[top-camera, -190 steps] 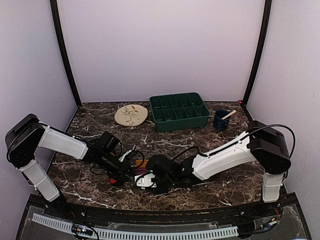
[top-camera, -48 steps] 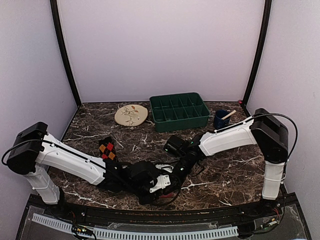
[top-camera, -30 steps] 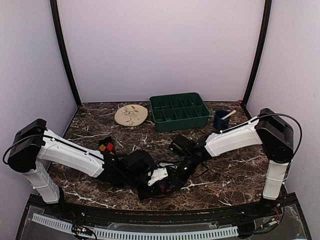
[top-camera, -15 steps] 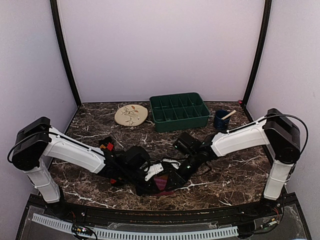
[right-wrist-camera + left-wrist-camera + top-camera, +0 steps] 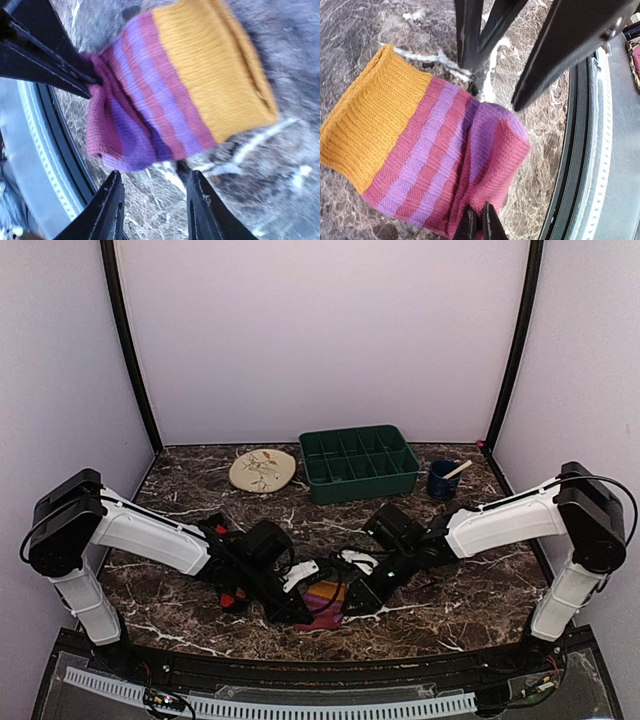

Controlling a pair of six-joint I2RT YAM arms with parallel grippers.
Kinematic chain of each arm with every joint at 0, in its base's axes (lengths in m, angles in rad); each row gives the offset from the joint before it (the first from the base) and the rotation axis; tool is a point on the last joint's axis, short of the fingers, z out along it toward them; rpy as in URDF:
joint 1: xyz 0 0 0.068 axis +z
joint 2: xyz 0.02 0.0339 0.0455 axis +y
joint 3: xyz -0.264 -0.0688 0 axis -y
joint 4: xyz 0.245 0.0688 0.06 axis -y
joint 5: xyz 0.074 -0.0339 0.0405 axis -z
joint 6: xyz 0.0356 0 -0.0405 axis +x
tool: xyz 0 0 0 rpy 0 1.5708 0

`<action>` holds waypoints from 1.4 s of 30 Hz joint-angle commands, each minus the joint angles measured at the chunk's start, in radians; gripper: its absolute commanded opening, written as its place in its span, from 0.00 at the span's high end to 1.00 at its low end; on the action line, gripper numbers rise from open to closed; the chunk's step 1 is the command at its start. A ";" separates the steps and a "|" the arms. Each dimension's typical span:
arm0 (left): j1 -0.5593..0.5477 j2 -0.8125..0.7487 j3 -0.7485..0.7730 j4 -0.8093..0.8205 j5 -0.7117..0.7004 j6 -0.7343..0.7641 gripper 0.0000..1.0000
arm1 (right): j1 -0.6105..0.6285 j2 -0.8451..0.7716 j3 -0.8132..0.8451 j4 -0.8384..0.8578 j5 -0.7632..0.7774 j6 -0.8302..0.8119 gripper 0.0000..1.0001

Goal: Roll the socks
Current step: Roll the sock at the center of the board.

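Near the table's (image 5: 470,590) front edge, the sock (image 5: 420,150), maroon-and-purple striped with an orange cuff, lies part-folded, its maroon end pinched by the left gripper (image 5: 477,209), the right gripper (image 5: 154,175) part open.

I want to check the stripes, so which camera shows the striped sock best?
Left wrist: the sock fills the frame, sharp from orange cuff to pink end. Right wrist shows it slightly blurred; top external shows only a small patch.

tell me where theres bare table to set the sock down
Bare marble table lies right front, between the right arm and the near edge, and far left between the beige round plate and the left arm. Crowded: centre front, where the left gripper and right gripper meet at the striped knit sock.
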 commanded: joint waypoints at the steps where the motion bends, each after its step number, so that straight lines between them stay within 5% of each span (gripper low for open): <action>1: 0.017 0.020 0.020 -0.116 0.060 0.015 1.00 | -0.007 -0.088 -0.061 0.110 0.115 0.046 0.60; 9: 0.042 0.045 0.074 -0.159 0.173 0.024 1.00 | 0.011 -0.257 -0.177 0.199 0.258 0.045 0.60; 16: 0.067 0.112 0.153 -0.243 0.269 0.066 1.00 | 0.176 -0.349 -0.217 0.220 0.426 -0.045 0.56; 28: 0.112 0.208 0.271 -0.378 0.419 0.126 1.00 | 0.433 -0.246 -0.128 0.166 0.670 -0.212 0.52; 42: 0.152 0.304 0.358 -0.484 0.514 0.196 1.00 | 0.470 -0.076 -0.033 0.159 0.774 -0.384 0.51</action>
